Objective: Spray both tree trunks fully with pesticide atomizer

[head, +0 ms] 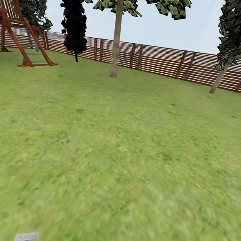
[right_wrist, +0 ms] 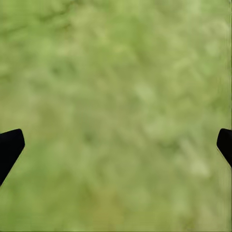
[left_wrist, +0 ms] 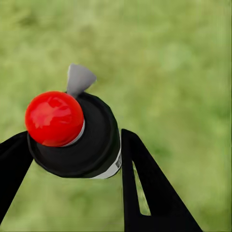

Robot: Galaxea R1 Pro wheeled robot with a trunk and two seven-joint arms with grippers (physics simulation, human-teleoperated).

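The left claw (left_wrist: 72,145) grips the atomizer (left_wrist: 77,137), red cap up, above the grass (left_wrist: 183,72). The right claw (right_wrist: 116,145) hangs spread wide over bare grass. Far across the lawn one tree trunk (head: 117,38) stands before the fence (head: 161,60), another (head: 219,79) at the right.

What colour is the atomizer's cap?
Red, on the atomizer's black body; the left wrist view shows it best.

Three cameras over one lawn

The head camera looks forward and down across the grass (head: 115,154) to the far fence (head: 165,61). Both wrist cameras look close along their claws' fingers at blurred grass, the ground all three views share.
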